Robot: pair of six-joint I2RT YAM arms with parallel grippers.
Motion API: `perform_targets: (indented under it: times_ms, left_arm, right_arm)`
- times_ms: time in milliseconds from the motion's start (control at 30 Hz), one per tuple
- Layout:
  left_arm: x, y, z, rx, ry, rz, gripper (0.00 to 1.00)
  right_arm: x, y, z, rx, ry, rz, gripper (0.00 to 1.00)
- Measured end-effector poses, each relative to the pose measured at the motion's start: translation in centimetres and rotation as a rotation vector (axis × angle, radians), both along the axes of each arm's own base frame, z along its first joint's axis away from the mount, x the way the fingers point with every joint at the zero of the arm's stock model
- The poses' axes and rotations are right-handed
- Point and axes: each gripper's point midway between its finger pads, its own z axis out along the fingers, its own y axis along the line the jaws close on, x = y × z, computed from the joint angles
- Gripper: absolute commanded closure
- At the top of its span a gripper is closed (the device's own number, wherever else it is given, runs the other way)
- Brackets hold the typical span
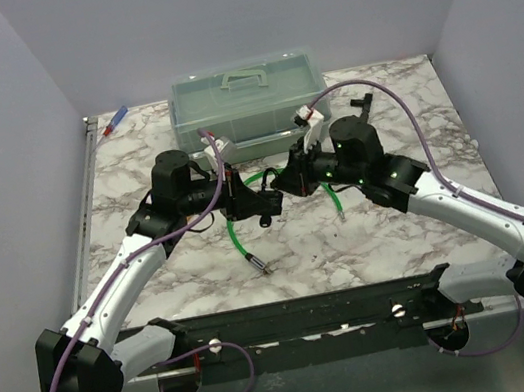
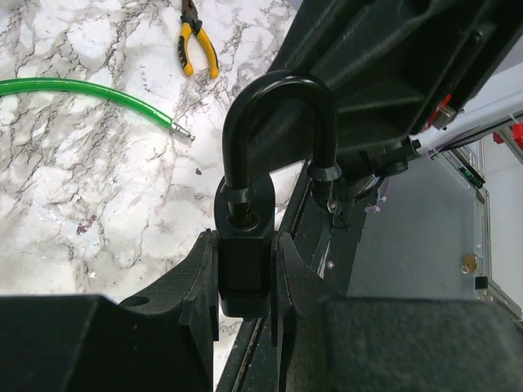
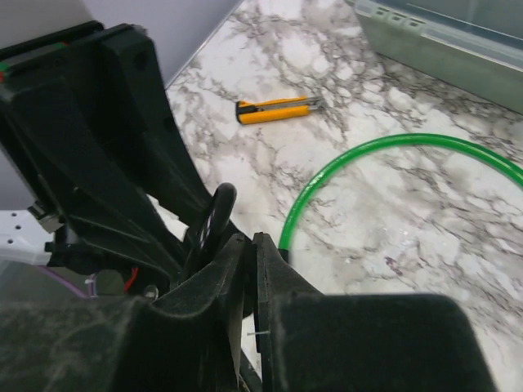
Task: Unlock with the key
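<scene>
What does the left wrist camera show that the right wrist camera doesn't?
Only the left wrist view: yellow pliers on the table, and the padlock clamped upright in the left end effector. Only the right wrist view: a yellow utility knife and the plastic box. Both: the green cable and the marble table.

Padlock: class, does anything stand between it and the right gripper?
Nothing visible does. The padlock, clamped in the left gripper, sits close beside the right gripper; the key itself can be seen at the bottom of the padlock.
</scene>
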Motion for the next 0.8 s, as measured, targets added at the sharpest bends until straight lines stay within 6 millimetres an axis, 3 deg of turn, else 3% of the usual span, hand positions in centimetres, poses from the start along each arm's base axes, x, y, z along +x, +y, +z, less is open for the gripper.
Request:
perform_targets:
  times_ms: [400,467,567,800]
  left_arm:
    - [0.5,0.3,0.1,-0.001,-0.008,0.02,1.0]
    - [0.7,0.4,0.0,0.002,-0.006,0.028,1.0]
    - [0.8,0.4,0.0,0.003,-0.006,0.03,1.0]
    - [0.6,0.3,0.3,-0.001,-0.016,0.016,1.0]
  right_arm:
    - [-0.9,3.1,2.9,0.087,0.027,0.133,0.82]
    - [-0.9,3.5,3.4,0.097,0.043,0.143,0.76]
    - [-1.0,3.7,3.6,0.088,0.085,0.147,0.59]
    - [-1.0,3.3,2.4,0.035,0.109,0.128,0.43]
